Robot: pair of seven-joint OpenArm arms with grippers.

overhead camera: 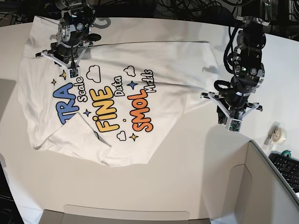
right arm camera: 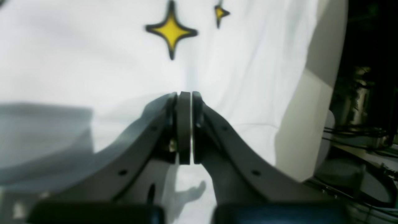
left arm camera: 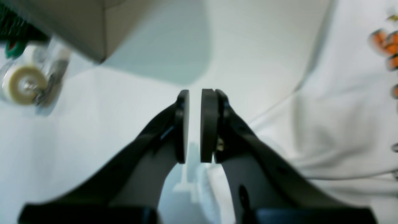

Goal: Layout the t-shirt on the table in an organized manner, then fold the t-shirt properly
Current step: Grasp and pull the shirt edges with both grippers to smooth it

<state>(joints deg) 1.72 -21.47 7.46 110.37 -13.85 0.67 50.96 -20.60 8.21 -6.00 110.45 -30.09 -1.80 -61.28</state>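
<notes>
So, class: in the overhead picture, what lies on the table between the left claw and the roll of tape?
In the base view, only bare white table lies between the left claw and the roll of tape.

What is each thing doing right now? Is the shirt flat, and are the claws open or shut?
t-shirt: spread print-side up on the table, wrinkled, not folded yet.
left claw: a small gap between its pads, holding nothing, beside the shirt's edge.
right claw: shut, empty, over the shirt.
table: white, the shirt lying on it.
tape roll: resting on the table.
</notes>
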